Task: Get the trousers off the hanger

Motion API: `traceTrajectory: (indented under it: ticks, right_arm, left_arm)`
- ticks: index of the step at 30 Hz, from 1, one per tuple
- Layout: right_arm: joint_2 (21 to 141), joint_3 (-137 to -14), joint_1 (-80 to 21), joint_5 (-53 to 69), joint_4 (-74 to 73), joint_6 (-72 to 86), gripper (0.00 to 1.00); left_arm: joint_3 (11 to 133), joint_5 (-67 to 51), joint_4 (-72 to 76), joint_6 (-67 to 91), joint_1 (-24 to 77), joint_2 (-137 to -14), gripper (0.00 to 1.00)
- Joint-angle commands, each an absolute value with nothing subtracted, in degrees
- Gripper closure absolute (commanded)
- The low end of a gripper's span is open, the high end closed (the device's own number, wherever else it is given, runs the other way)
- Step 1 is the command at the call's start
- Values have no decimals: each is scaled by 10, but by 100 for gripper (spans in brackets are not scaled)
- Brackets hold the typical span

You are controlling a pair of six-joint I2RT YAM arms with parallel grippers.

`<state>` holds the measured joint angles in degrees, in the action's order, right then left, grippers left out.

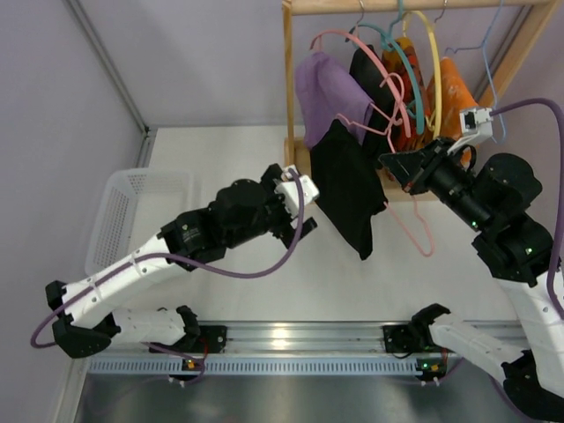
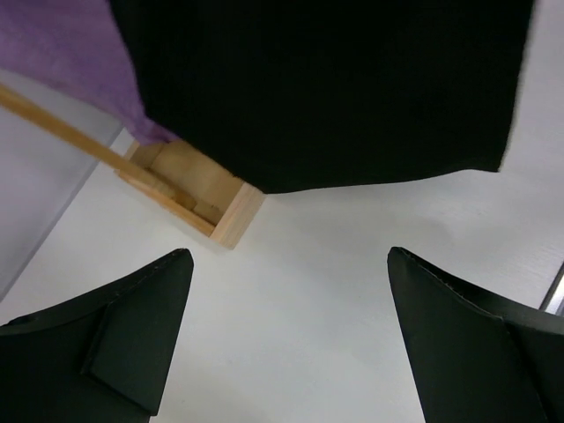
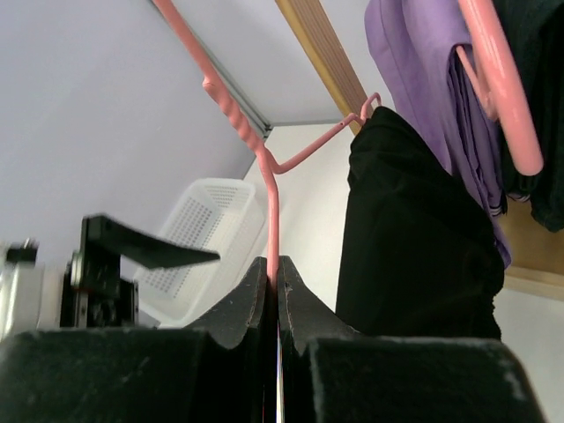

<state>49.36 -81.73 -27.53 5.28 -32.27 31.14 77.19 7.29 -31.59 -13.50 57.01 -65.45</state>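
Black trousers [image 1: 348, 189] hang from a pink wire hanger [image 1: 421, 236] that is tilted out in front of the wooden rack. My right gripper [image 1: 394, 165] is shut on the hanger's wire [image 3: 274, 207]; the trousers [image 3: 414, 256] hang just to the left of it. My left gripper [image 1: 302, 211] is open and empty, just left of the trousers' lower half. In the left wrist view the trousers' hem [image 2: 335, 88] fills the top, above and beyond the open gripper [image 2: 291, 264], apart from the fingers [image 2: 141, 326].
A wooden rack [image 1: 288, 79] at the back holds a purple garment [image 1: 324, 88], an orange one [image 1: 451, 88] and several coloured hangers. Its foot [image 2: 207, 194] sits close ahead of the left gripper. A white basket [image 1: 132, 211] stands at the left.
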Motion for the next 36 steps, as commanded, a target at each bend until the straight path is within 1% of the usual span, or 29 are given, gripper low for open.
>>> traceTrajectory:
  ticks: [1,5,8,13,16,18,20,22,29,31,33,34,35,36]
  right_arm:
    - [500,-872,-265,35,-216,338,100]
    - [521,-901,-265,19,-222,352,100]
    - [535,-905,-265,17,-200,364,100]
    - [574,-939,-265,8,-188,398,100]
    - [589,-958,-266,3,-182,400,100]
    - [596,-968,-266,3,-185,406,100]
    - [606,-978,-267,3,-181,412,100]
    - [610,-983,-268,3,-178,418,100]
    - [618,-1002,-270,3,-178,431,100]
    - [616,-1005,-270,6,-177,432,100]
    - [615,-1005,-270,6,-177,432,100]
    - [614,-1005,-270,6,-178,431,100]
    - [613,-1005,-271,5,-180,425,100]
    - [611,-1002,-271,3,-181,422,100]
  left_arm:
    - [770,211,-231,-117,659,-671,1]
    - [786,254,-183,-83,717,-721,1]
    - [813,292,-152,-49,748,-760,2]
    - [877,378,-150,76,752,-853,1]
    - [872,359,-147,113,752,-863,1]
    - [874,374,-143,120,753,-873,1]
    - [868,443,-125,111,753,-897,1]
    - [864,480,-109,116,748,-910,1]
    - [862,501,-69,108,735,-941,2]
    - [865,508,-65,107,725,-950,5]
    - [867,514,-64,99,714,-955,15]
    - [866,514,-66,97,709,-955,23]
    - [859,514,-66,87,705,-951,38]
    - [854,515,-66,83,702,-941,45]
